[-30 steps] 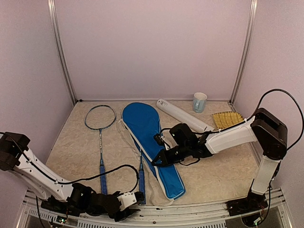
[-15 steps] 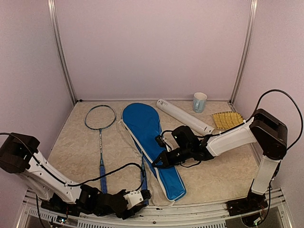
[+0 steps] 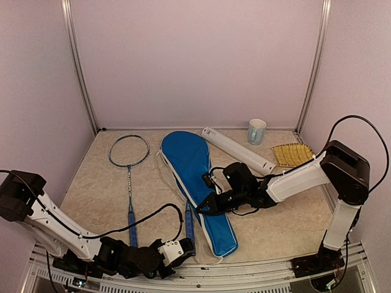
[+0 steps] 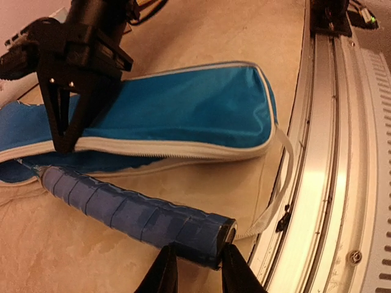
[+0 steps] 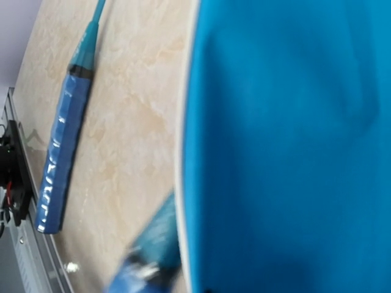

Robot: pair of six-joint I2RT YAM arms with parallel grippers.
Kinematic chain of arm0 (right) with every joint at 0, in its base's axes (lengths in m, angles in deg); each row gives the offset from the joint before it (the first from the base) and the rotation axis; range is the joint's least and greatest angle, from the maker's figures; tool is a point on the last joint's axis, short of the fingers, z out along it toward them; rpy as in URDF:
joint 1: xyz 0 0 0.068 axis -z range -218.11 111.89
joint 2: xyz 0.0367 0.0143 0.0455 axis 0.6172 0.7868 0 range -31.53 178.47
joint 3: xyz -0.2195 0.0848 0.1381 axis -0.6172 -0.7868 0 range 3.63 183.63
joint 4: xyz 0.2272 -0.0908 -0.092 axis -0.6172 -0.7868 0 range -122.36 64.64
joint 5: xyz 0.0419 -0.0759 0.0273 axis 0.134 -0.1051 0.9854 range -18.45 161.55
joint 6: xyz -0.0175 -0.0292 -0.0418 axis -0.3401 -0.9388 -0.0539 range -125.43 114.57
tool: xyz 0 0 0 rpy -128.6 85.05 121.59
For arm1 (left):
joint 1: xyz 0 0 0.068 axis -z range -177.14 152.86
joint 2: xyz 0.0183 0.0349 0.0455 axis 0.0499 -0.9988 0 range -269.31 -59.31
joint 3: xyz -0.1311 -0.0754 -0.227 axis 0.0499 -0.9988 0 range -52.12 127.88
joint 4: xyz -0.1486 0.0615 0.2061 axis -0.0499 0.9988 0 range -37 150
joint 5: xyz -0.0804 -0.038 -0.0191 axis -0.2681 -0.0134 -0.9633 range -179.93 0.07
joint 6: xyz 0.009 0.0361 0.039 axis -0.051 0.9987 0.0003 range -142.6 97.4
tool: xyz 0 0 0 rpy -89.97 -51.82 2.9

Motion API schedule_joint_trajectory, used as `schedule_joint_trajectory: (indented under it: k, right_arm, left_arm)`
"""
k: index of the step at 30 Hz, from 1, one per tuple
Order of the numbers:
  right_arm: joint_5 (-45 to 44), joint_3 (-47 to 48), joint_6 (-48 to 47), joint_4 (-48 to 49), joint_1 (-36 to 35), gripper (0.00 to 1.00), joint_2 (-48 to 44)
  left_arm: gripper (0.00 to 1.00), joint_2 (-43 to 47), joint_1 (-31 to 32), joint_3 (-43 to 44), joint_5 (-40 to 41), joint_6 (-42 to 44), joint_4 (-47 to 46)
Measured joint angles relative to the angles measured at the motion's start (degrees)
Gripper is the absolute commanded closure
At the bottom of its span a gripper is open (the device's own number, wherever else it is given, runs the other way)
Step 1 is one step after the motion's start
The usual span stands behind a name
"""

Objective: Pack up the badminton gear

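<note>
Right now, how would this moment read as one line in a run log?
left claw: shut on racket handle | right claw: pinching blue racket cover edge | second racket: on table

Soft even light; blurred right-wrist view

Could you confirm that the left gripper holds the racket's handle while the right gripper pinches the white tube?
No: the right gripper pinches the blue cover, not the white tube, as the left wrist view shows; the left gripper does hold the handle.

No legible text, label or number anywhere in view.
</note>
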Motion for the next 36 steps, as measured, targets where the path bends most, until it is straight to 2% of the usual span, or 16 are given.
schedule_joint_trajectory:
  k: [6,16,36]
  right_arm:
    - [-1.62,-0.90,1.38,3.02,-0.09,1.00,-0.13]
    - [-2.89,-3.30,5.84,7.89,-0.31,1.00,-0.98]
    - [-4.09,-8.55,16.55,21.81,-1.36,1.00,-0.96]
  left_arm:
    - [0.77,2.69,-3.32,-0.24,-2.23,1.40,-7.10]
    - [0.78,-10.56,-5.31,-0.20,-5.79,4.94,-16.37]
    - [0.77,-21.44,-7.15,4.59,-7.50,10.40,-30.69]
